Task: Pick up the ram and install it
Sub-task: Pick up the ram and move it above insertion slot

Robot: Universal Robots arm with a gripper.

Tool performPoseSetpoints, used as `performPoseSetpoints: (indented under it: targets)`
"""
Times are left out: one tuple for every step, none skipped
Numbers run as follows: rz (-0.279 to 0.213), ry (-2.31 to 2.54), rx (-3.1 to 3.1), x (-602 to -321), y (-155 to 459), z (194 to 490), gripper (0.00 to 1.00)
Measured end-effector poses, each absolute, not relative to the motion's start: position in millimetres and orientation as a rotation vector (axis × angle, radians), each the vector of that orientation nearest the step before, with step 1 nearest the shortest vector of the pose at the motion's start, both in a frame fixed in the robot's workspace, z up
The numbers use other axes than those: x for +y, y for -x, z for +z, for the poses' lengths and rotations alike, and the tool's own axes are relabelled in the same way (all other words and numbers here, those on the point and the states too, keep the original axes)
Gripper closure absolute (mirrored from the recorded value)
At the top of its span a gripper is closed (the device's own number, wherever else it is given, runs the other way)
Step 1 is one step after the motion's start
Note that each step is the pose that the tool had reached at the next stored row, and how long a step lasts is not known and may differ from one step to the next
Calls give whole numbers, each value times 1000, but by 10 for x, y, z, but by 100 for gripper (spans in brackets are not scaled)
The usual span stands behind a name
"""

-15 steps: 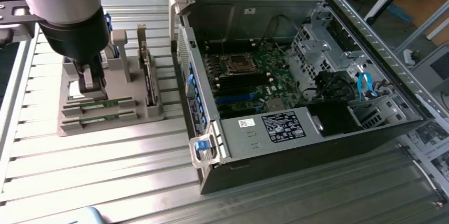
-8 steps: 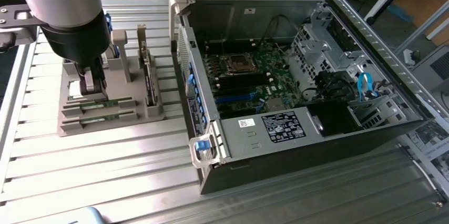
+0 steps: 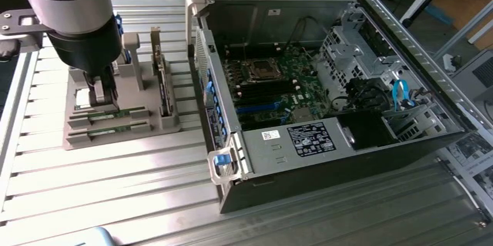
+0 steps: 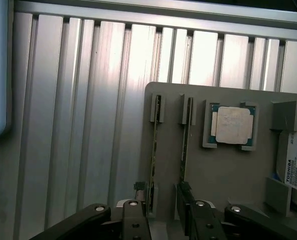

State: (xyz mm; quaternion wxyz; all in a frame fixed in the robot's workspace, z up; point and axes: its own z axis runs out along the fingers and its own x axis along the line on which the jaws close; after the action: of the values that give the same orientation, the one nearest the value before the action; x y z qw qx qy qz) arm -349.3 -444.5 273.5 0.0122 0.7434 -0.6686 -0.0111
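The exterior view looks down steeply from high up and well back. It takes in the slatted table (image 3: 100, 171), with the open case (image 3: 258, 142) at centre and the holder (image 3: 150, 123) at nine o'clock from it. The arm (image 3: 69, 9) looms close to the lens at ten o'clock of the frame. The wrist view rides on that arm and faces straight down, close above the holder, with its gripper (image 4: 161, 192) in the foreground. Both views share the holder, its ram sticks (image 4: 155, 145) and the table slats beside it.
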Motion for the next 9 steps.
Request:
performPoseSetpoints:
  targets:
    - [-35,-2318,-2084,-4445,3493,2728,62]
    - [-35,-2318,-2085,-4445,3493,2719,62]
    - [-35,-2317,-2084,-4445,3493,2712,62]
    - [-35,-2317,-2084,-4445,3494,2705,62]
    - [-35,-2318,-2084,-4445,3493,2698,62]
    - [-35,-2317,-2084,-4446,3493,2692,62]
    - [-35,-2317,-2084,-4445,3493,2683,62]
    - [-35,-2318,-2084,-4445,3493,2670,62]
    - [-35,-2317,-2084,-4445,3493,2660,62]
